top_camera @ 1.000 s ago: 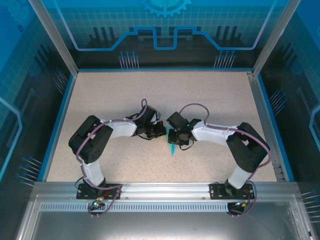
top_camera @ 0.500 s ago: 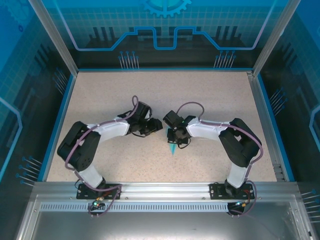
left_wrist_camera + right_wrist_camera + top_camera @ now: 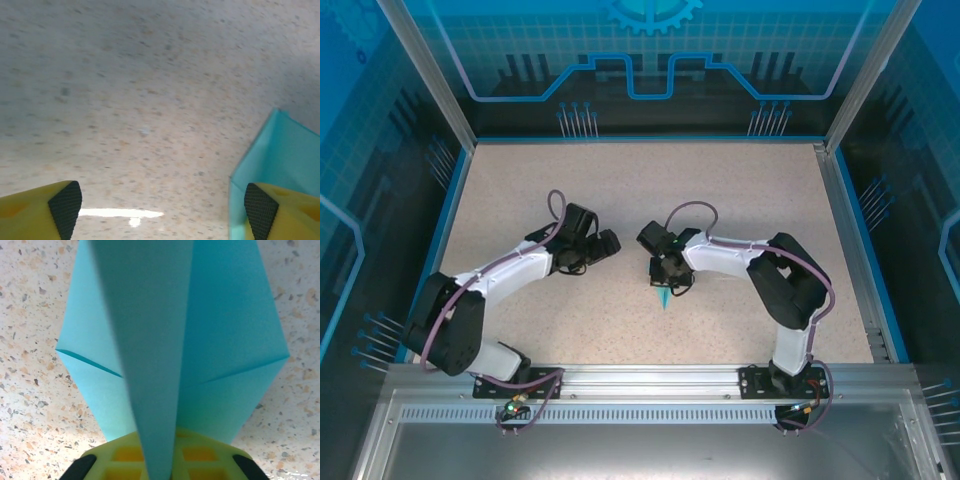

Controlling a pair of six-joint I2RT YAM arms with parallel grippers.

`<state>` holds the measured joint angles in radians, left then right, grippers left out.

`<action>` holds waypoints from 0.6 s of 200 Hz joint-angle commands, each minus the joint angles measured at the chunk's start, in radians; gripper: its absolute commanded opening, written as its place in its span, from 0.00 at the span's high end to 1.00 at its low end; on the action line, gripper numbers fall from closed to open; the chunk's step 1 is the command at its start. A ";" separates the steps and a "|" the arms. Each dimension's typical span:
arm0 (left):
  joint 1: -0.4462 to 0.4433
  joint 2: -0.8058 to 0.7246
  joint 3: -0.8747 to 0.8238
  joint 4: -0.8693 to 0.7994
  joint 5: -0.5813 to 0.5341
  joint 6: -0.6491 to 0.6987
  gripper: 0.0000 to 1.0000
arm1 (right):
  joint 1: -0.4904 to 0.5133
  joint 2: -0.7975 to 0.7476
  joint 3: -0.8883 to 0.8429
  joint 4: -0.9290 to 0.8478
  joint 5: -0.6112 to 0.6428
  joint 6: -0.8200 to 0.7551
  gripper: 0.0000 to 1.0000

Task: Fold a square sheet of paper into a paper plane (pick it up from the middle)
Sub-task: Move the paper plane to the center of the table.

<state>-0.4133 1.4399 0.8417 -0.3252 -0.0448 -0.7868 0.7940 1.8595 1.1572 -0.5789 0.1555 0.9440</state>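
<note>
Item: plane (image 3: pixel 663 297), light cyan paper, folded to a slim dart. Location: mid-table (image 3: pixel 770 200), between the two arms, just on the near side of the right gripper (image 3: pixel 667 283). Heading: the sharp tip points toward the arm bases, and the long axis runs near to far, almost straight down the overhead view. In the right wrist view the plane (image 3: pixel 175 340) spreads two flat wings over the speckled surface (kite outline, a slanting crease on each wing). Its raised centre fold runs back into the right gripper (image 3: pixel 159 466), which is clenched on that fold. Left gripper (image 3: pixel 608 244): released, nothing in it, and well apart from the plane in the overhead view. In its own wrist view the left gripper (image 3: pixel 162 205) has its fingertips (image 3: pixel 65 206) spread wide over bare table. A corner of the plane (image 3: pixel 275 165) shows at the right edge beside one pad, contact not discernible. Change from a second ago: the left gripper was then closed and pressed up against the right gripper at the plane. It has since let go and drawn back to the left, its arm stretching out low. The plane keeps nearly the same spot and heading.
</note>
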 commanded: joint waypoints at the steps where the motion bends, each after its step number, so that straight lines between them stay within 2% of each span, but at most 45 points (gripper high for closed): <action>1: 0.032 -0.044 -0.020 -0.081 -0.095 -0.007 0.05 | 0.020 0.031 0.029 -0.056 0.030 -0.012 0.92; 12: 0.043 -0.053 -0.026 -0.089 -0.101 -0.004 0.02 | 0.018 0.014 0.060 -0.077 0.052 -0.038 0.93; 43: 0.061 -0.069 -0.040 -0.098 -0.106 0.007 0.01 | -0.042 -0.019 0.154 -0.106 0.076 -0.140 0.93; 78: 0.067 -0.075 -0.047 -0.110 -0.111 0.012 0.02 | -0.127 0.081 0.289 -0.134 0.041 -0.253 0.93; 120: 0.068 -0.082 -0.059 -0.103 -0.099 0.011 0.02 | -0.193 0.187 0.406 -0.180 0.035 -0.287 0.91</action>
<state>-0.3569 1.3861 0.7952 -0.4072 -0.1352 -0.7860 0.6292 1.9827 1.5150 -0.6853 0.1959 0.7067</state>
